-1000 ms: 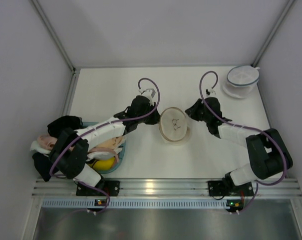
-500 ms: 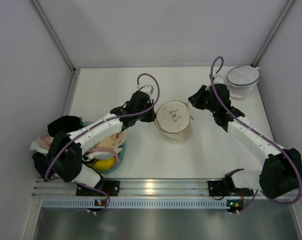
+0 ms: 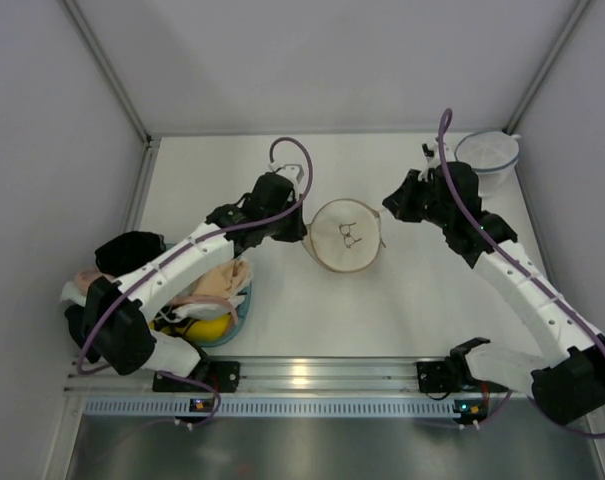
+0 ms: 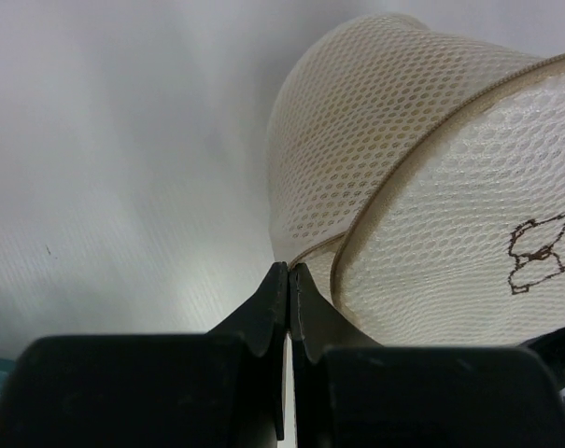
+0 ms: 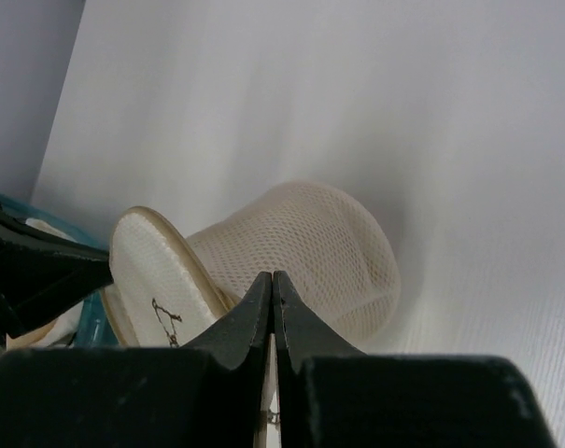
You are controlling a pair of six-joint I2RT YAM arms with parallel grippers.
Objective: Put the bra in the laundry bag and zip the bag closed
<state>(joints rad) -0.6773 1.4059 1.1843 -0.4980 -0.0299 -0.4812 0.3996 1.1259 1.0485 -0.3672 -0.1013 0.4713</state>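
White bench [image 3: 312, 320], enclosed by pale grey walls [image 3: 42, 150] on three sides.

Laundry bag [image 3: 332, 258]: at mid-bench, between the two arms. It is tipped so that its lid, bearing the small dark mark [image 3: 350, 236], faces the overhead camera. The tan zip rim runs round the lid. The right wrist view shows the bag on its side, with the lid to the left and the mesh body to the right. Whether the zip is open or done up cannot be determined.

Left gripper [image 3: 302, 228]: at the bag's left edge. In the left wrist view the jaws are pressed together, tips meeting where the tan rim joins the mesh wall, pinching the bag there.

Right gripper [image 3: 387, 208]: at the bag's right edge. The jaws are together with the tips just off the bag's rim, a sliver of pale material caught between them.

Bra [image 3: 207, 327]: mustard yellow, not in the bag. It lies in a teal basin [image 3: 244, 310] at the near left of the bench, partly under peach garments [image 3: 220, 282] and the left arm. It is well apart from the bag.

Second round bag [image 3: 487, 155]: blue-rimmed, standing in the far right corner, just behind the right arm's wrist.
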